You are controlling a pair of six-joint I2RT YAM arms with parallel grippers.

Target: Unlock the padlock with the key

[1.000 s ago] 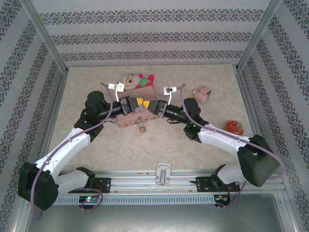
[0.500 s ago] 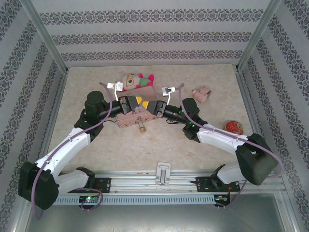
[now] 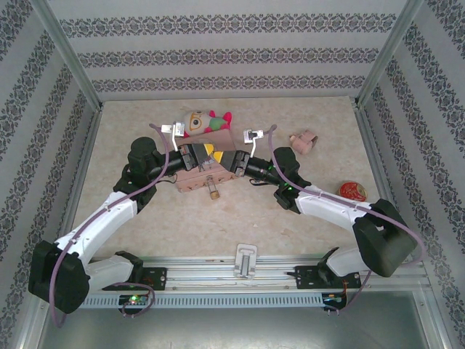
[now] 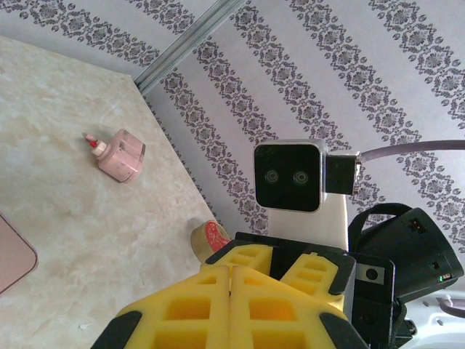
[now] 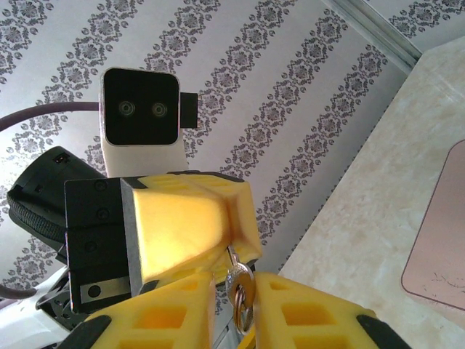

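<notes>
1. The right gripper [image 5: 234, 289] is partly open around the key [image 5: 243, 292]. The small key and its thin silver loop are between the yellow fingers.
2. The left gripper [image 4: 231, 287] has its yellow fingers pressed flat together. Whether anything thin is caught between them cannot be told.
3. In the right wrist view, the left gripper's tip meets the upper end of the key.
4. The two grippers face each other tip to tip, held up over the pink box [image 3: 196, 182], which sits on the counter [image 3: 290, 218].
5. A plush toy [image 3: 197, 120] lies just behind the box.
6. Off to the right, well apart from the box, lies a small pink object [image 3: 304, 139].
7. Nearer the right wall there is a round tin with red contents [image 3: 352, 191].
</notes>
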